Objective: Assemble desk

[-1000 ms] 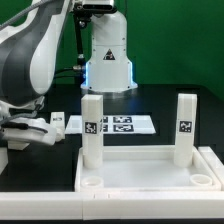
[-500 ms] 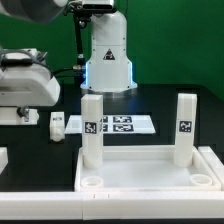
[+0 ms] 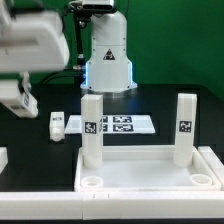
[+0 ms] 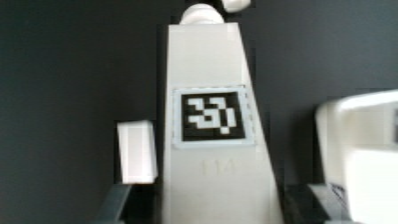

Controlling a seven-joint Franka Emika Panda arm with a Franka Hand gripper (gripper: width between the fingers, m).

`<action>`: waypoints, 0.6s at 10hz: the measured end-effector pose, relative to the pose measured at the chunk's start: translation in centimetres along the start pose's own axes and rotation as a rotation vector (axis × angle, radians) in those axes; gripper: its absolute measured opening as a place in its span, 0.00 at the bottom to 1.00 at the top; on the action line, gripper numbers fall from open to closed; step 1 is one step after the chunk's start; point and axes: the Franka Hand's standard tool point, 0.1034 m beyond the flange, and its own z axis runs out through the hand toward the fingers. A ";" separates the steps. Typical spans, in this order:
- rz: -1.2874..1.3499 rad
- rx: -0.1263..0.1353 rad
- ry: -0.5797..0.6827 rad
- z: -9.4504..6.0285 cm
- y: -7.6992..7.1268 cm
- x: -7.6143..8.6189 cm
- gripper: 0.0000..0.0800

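**arm's up off the table with a leg in the claw**

so the big change: a second back the gripper [image 3: 20,98] is down low at 9 o'clock in the exterior view, and now it's hoisted up to about 10 o'clock. the wrist view shows what came with it. the carried leg [image 4: 214,110], tag facing the camera, runs right down the middle. the dark fingers [image 4: 111,200] sit tight against both its sides, so the claw looks clenched on it. my read is the pick is done and the trip over to the desk panel [image 3: 140,165] comes next.

the panel lies at 6 o'clock. one standing leg [image 3: 91,128] is in its 11 o'clock corner and the other standing leg [image 3: 185,128] is in its 1 o'clock corner. the front sockets [image 3: 90,184] at its 7 and 5 o'clock corners look empty.

other stuff: a loose leg [image 3: 57,123] sits on the black table near the closer standing leg, on its 9 o'clock side. the marker board [image 3: 125,126] lies flat at the panel's 12 o'clock. there's a white scrap [image 3: 3,158] cut off at 8 o'clock, can't tell what it is. the loose leg and the closer standing leg both sit between the claw and the panel, so i'd guess the carried leg has to go over them.
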 end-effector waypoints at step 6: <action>-0.027 -0.055 0.514 -5.8 -5.6 2.1 0.36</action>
